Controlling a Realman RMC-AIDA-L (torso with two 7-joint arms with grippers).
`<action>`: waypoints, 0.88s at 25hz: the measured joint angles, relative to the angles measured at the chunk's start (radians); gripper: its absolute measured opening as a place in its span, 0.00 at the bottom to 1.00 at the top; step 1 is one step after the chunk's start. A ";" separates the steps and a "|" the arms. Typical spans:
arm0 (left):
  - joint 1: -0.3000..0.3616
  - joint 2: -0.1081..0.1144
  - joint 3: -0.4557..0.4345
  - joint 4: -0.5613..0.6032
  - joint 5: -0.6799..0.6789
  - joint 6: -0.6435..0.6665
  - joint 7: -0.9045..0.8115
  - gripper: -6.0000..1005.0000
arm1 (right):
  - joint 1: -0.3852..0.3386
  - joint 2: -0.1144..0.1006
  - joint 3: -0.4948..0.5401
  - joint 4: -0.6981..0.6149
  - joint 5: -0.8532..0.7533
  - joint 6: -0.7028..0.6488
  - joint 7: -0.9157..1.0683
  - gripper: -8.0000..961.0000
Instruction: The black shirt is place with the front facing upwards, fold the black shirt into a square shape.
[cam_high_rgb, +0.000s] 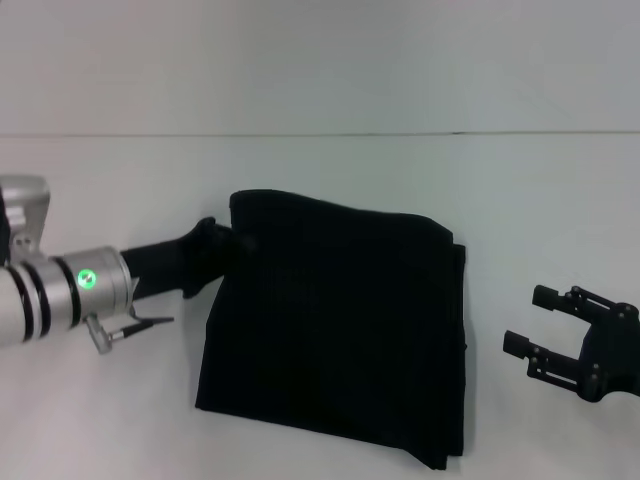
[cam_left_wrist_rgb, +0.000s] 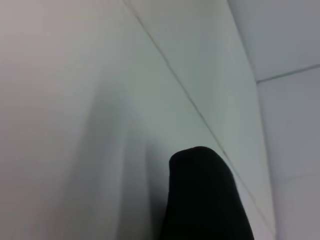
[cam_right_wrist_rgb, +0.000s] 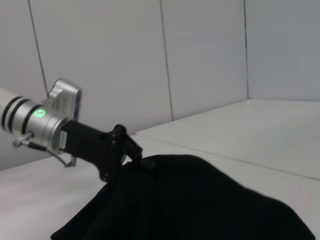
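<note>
The black shirt (cam_high_rgb: 340, 330) lies folded into a rough rectangle in the middle of the white table (cam_high_rgb: 330, 170). No lettering shows on it. My left gripper (cam_high_rgb: 228, 243) reaches in from the left and is shut on the shirt's far left corner, which is held raised off the table. In the right wrist view the left gripper (cam_right_wrist_rgb: 134, 154) pinches that raised corner of the shirt (cam_right_wrist_rgb: 190, 200). A dark bulge of the shirt (cam_left_wrist_rgb: 202, 197) fills the left wrist view's lower part. My right gripper (cam_high_rgb: 527, 319) hovers open to the right of the shirt, apart from it.
The table's far edge meets a pale wall (cam_high_rgb: 320, 60). Bare tabletop lies left of the shirt under my left arm (cam_high_rgb: 60, 290) and between the shirt and my right gripper.
</note>
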 joint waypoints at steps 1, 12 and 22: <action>0.013 -0.007 0.000 -0.001 -0.016 0.002 0.005 0.08 | 0.001 0.000 0.002 0.000 0.000 0.000 0.000 0.82; 0.032 -0.013 0.033 0.003 -0.070 0.040 0.046 0.09 | 0.007 0.008 0.029 0.011 0.000 0.008 0.001 0.82; 0.070 0.067 0.050 0.091 -0.069 0.121 0.276 0.25 | 0.015 0.026 0.131 0.013 0.000 0.010 -0.001 0.82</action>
